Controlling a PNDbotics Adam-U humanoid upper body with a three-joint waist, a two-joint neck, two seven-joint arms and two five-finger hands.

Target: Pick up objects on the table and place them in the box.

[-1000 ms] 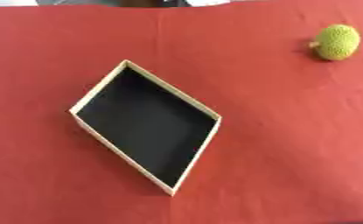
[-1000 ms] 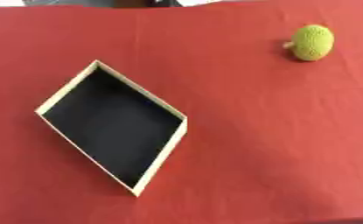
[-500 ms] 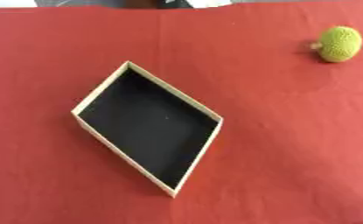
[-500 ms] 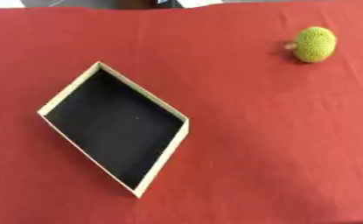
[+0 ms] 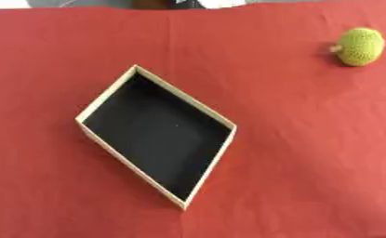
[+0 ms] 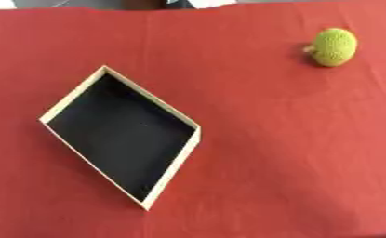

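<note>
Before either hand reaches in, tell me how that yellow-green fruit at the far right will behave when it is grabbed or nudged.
The yellow-green fruit looks like a bumpy-skinned toy, so it is probably light and easy to grip. Its rounded shape suggests it may roll on the red cloth if nudged, though the small nub on its left side might check that. It lies well apart from the box.

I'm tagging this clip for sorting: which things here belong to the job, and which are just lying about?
Belongs to the job:
- green bumpy fruit, on the cloth, far right
- open box, black inside, nothing in it

Just there:
- red tablecloth

Neither hand is in view.
</note>
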